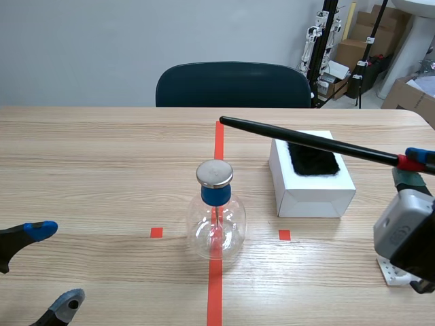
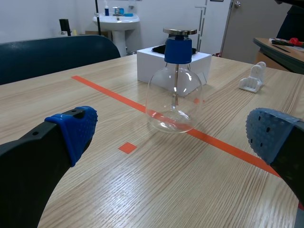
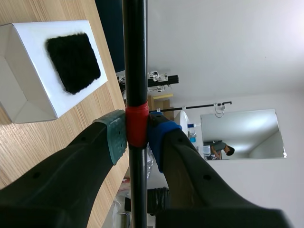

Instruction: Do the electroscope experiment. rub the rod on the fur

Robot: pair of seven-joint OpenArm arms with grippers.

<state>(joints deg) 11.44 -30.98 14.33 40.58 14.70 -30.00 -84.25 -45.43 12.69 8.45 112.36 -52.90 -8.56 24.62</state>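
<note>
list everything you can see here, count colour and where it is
rod: one, black with a red band, held slanting above the white box; whether it touches the fur cannot be told
fur: one patch, black, on top of the white box
white box: one, on the table right of the long tape line
electroscope: one, clear glass flask with blue stopper and metal disc, upright on the tape line
bracket: one, white, on the table by the right arm
table: one, light wood
tape marks: orange-red, one long line and two squares
chair: one, dark blue, behind the table
cardboard boxes: several, brown, far right background
left gripper: open, low at the table's left
right gripper: shut on the rod's red band
</note>
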